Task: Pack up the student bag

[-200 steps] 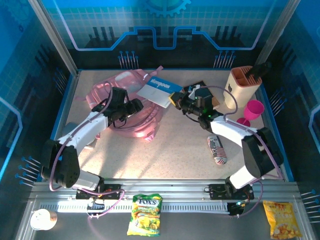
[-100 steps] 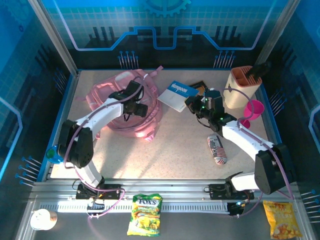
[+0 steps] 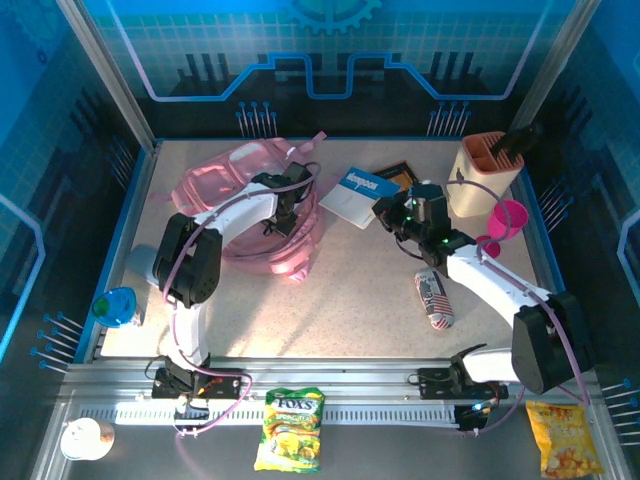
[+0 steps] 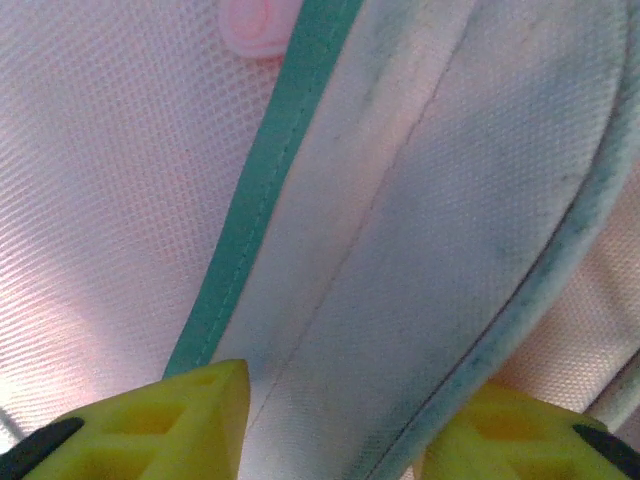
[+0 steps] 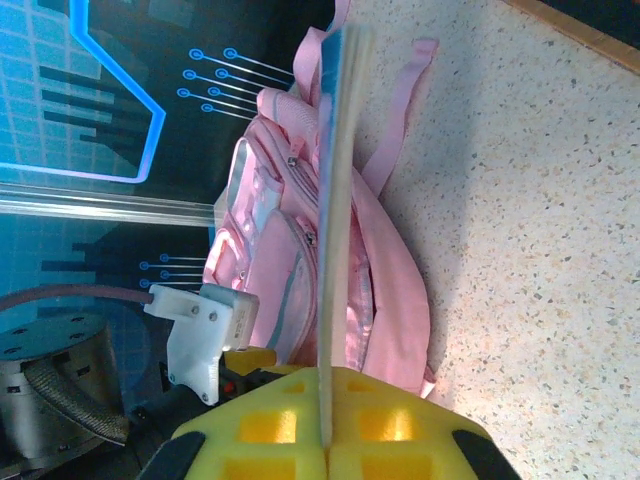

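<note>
Your left gripper (image 3: 288, 196) has come down over the student bag (image 3: 225, 190) at its right-hand rim. Your right gripper (image 3: 390, 210) has drawn the one blue-and-white booklet (image 3: 362, 188) rightward, off the bag. You are working two arms around one pink bag, which is lying left of centre on the table (image 3: 340, 290). In the left wrist view your two yellow fingers (image 4: 190, 420) are standing apart on either side of one pale trim band (image 4: 420, 250); whether they are pinching it I cannot tell. Your right jaws are pinching the booklet, holding it edge-on. One tan pen holder (image 3: 485, 170) and one magenta cup (image 3: 507, 218) are standing at far right, and one striped can (image 3: 435, 298) is lying nearer. One green sweets packet (image 3: 290, 428) and one yellow snack packet (image 3: 563, 435) are lying by the rail.
</note>
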Motion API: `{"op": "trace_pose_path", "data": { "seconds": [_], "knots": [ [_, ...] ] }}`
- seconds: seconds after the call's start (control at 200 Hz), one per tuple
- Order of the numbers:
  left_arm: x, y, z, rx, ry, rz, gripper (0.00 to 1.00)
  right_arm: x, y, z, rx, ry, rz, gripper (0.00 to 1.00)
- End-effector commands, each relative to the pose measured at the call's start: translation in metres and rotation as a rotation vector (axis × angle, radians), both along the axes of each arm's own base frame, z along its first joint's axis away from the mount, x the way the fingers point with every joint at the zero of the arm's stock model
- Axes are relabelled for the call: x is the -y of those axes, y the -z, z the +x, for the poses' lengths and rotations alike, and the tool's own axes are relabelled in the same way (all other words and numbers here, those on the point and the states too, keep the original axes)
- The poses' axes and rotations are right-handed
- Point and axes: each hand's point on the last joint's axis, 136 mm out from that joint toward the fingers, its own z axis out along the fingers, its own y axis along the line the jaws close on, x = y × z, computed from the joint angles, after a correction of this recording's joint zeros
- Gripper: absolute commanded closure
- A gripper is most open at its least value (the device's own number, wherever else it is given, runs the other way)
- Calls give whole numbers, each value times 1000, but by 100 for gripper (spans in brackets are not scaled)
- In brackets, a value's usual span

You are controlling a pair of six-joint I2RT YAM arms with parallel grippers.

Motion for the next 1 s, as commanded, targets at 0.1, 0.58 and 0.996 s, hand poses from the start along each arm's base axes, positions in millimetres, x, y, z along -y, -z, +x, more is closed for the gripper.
{"op": "trace_pose_path", "data": {
  "seconds": [0.1, 0.58, 0.996],
  "knots": [
    [-5, -40, 9, 80, -21, -2, 80, 25, -5, -6, 23, 64, -40, 94],
    [1, -170, 17, 485, -111, -263, 100, 32, -11, -15, 37, 58, -30, 92],
    [20, -219, 22, 613, -119, -468, 100, -97, -6, -6, 12, -214, 154, 93]
  ]
}}
